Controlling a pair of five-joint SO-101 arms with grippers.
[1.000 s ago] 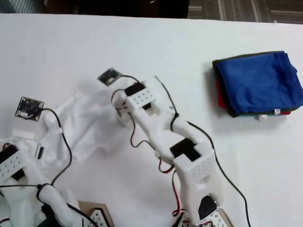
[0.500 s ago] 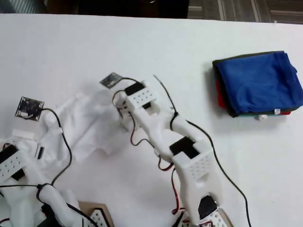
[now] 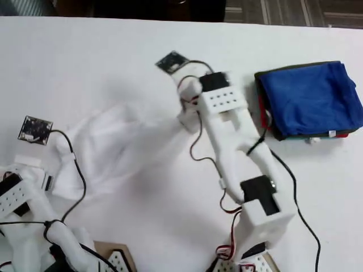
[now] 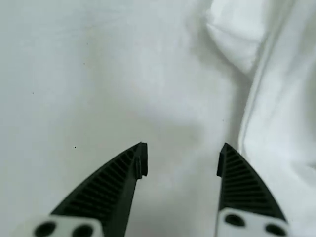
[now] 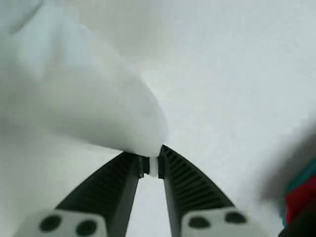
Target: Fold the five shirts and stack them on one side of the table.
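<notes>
White shirt (image 3: pixel 113 150), its edge pinched in the right hand (image 5: pixel 153 167); left hand (image 4: pixel 180 159) spread above the bench (image 3: pixel 85 51). Best drawn low and taut, short of the folded stack (image 3: pixel 309 99) at three o'clock.

White table (image 3: pixel 85 51), crumpled white shirt (image 3: pixel 108 147) on its left, stack of folded shirts (image 3: pixel 309 99) at right

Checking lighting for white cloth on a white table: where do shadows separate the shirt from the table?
High view: faint grey shading edges the shirt against the table. Left wrist view: a darker crease shadow marks its edge. Right wrist view: its fold is shaded near the gap between the pincer tips.
</notes>
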